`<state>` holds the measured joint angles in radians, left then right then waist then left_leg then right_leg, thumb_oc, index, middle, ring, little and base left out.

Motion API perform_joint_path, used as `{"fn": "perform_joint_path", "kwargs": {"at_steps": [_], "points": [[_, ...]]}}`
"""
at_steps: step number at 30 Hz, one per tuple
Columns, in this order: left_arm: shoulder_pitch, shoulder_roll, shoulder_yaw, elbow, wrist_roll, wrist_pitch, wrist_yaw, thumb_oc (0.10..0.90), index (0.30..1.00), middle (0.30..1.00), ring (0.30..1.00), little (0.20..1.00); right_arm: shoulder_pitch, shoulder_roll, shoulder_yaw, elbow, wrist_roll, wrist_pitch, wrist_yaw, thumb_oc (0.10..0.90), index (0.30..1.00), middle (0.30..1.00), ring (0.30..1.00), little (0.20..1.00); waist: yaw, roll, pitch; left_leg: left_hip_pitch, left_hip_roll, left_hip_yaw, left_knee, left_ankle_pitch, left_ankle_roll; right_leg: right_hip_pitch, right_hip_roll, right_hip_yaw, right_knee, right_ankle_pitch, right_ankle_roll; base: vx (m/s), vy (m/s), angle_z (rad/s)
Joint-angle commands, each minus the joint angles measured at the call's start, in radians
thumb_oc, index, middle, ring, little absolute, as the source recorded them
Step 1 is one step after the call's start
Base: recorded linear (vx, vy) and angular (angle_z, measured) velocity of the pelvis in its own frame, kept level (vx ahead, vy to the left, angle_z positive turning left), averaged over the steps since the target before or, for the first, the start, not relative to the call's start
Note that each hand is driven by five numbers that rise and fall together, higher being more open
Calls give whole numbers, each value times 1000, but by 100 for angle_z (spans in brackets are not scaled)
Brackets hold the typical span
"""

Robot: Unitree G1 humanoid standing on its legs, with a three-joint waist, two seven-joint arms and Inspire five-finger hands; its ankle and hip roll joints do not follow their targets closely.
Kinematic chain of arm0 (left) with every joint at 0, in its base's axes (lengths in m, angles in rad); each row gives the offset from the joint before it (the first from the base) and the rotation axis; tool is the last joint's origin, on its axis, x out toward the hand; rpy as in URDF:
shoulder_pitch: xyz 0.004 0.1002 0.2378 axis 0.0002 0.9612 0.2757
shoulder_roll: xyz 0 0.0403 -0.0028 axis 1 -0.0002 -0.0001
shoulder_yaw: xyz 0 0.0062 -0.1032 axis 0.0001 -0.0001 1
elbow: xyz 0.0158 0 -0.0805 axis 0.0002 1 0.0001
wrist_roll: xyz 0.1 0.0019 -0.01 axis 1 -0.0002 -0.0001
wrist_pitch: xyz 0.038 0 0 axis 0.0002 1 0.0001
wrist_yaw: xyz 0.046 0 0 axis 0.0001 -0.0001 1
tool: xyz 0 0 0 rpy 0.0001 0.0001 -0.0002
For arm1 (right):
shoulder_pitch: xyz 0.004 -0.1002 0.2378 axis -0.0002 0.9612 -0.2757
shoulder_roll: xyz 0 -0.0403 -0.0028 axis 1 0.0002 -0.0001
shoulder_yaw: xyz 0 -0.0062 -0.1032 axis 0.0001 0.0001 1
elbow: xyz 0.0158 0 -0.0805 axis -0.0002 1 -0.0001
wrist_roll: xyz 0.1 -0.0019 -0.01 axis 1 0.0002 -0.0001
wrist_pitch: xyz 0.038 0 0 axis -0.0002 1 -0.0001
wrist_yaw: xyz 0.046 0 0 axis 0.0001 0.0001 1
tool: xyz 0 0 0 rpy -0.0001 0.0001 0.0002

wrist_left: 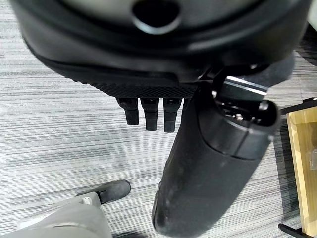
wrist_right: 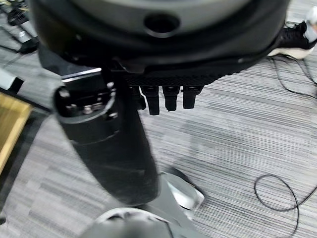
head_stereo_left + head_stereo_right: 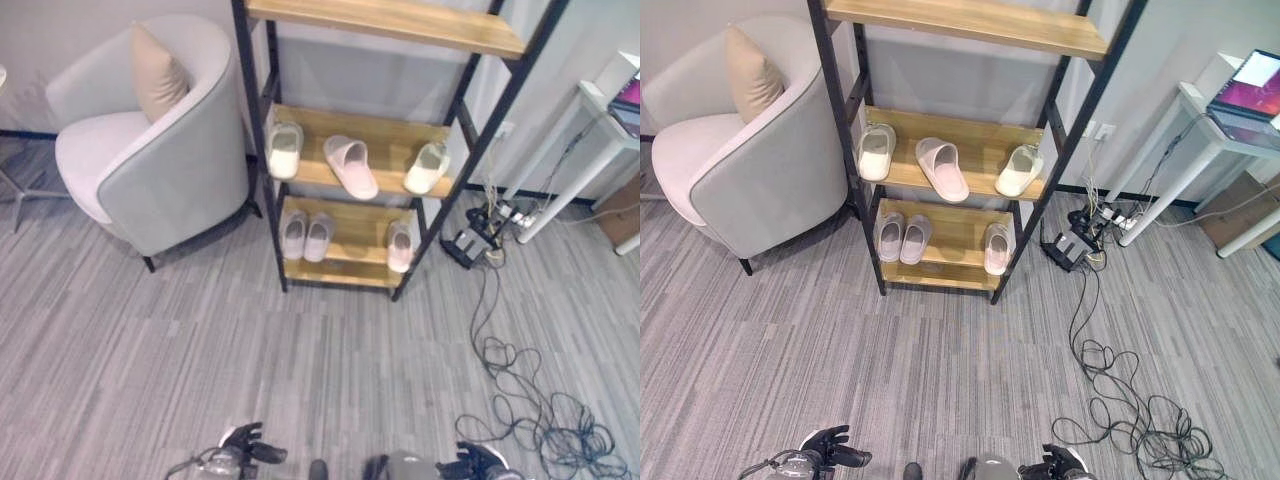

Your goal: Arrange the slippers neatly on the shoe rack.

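Observation:
The shoe rack [image 3: 262, 120] has a black frame and wooden shelves. On its middle shelf lie a cream slipper [image 3: 285, 150] at the left, a pink slipper [image 3: 351, 165] set at an angle in the middle, and a cream slipper [image 3: 427, 167] at the right. The lower shelf holds a pair of pale pink slippers [image 3: 306, 237] at the left and a single pink slipper [image 3: 399, 246] at the right. My left hand [image 3: 245, 445] and right hand [image 3: 478, 462] hang low, well short of the rack. Both are open and hold nothing, as their fingers [image 1: 148, 111] [image 2: 168, 96] show.
A grey armchair [image 3: 165, 150] with a beige cushion stands left of the rack. Right of it are a power strip [image 3: 465, 245], loose cables [image 3: 530, 400] across the carpet and a white table [image 3: 1215, 125] with a laptop. A black and white shoe [image 2: 297, 39] lies on the floor near my right hand.

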<state>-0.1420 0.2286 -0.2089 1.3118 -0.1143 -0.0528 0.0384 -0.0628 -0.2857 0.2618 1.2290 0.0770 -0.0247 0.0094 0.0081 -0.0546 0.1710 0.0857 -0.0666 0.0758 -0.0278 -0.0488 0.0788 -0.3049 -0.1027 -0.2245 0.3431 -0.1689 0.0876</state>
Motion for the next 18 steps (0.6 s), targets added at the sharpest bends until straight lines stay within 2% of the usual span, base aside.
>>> {"fn": "perform_joint_path", "kwargs": {"at_steps": [1,3,6,9,11,12,14,15,16,17,18], "points": [[-4,-18,11,-2,-22,-34,-1,800,900,900,900,900,29,59,34,30,-40,16,10,800,900,900,900,900,-23,-21,49,-15,40,5,73,-75,-25,103,6,79,-246,196,42,241,-84,5],[2,-22,14,22,-1,-33,-4,800,900,900,900,900,29,57,34,29,-48,19,17,800,900,900,900,900,-40,-24,46,31,38,-27,62,-100,-35,65,11,122,-332,247,62,349,-135,23],[18,-22,22,58,30,-26,-5,800,900,900,900,900,40,53,39,41,-66,21,20,800,900,900,900,900,-46,-32,24,75,36,-56,62,-135,-46,99,10,136,-355,267,56,411,-234,43],[44,-21,50,70,14,-23,-11,800,900,900,900,900,46,40,35,47,-69,19,21,800,900,900,900,900,-49,-21,-8,108,66,-72,74,-153,-63,120,25,134,-304,255,34,322,-234,32],[58,-24,66,80,-9,-19,-18,800,900,900,900,900,44,27,21,46,-48,15,19,800,900,900,900,900,-53,-5,-24,107,97,-81,116,-139,-85,126,43,136,-265,222,15,259,-208,16],[58,-24,66,80,-9,-19,-18,800,900,900,900,900,44,27,21,46,-48,15,19,800,900,900,900,900,-53,-5,-24,106,97,-81,117,-140,-86,126,44,136,-264,221,14,202,-166,-1],[65,-29,57,90,1,-12,-23,800,900,900,900,900,38,14,11,41,-24,9,17,800,900,900,900,900,-55,7,-33,60,122,-80,243,-87,-119,163,63,128,-251,178,-13,266,-294,-12],[58,-30,31,87,23,-5,-22,800,900,900,900,900,33,4,3,31,-11,6,12,800,900,900,900,900,-68,0,-30,-22,183,-32,456,33,-150,214,74,111,-251,138,-56,250,-318,-8],[58,-30,31,87,23,-5,-22,800,900,900,900,900,33,4,3,31,-11,6,12,800,900,900,900,900,-70,3,-30,-27,186,-35,464,29,-151,214,77,109,-251,137,-57,287,-464,17],[48,-26,8,51,29,-7,-15,800,900,900,900,900,32,-10,2,25,3,4,3,800,900,900,900,900,-56,-22,-6,-122,236,27,660,71,-120,275,84,97,-266,111,-96,110,-239,23],[48,-26,8,51,29,-7,-15,800,900,900,900,900,32,-10,2,25,3,4,3,800,900,900,900,900,-57,-19,-5,-125,239,25,666,68,-120,275,86,96,-266,112,-97,259,-379,25]]}}
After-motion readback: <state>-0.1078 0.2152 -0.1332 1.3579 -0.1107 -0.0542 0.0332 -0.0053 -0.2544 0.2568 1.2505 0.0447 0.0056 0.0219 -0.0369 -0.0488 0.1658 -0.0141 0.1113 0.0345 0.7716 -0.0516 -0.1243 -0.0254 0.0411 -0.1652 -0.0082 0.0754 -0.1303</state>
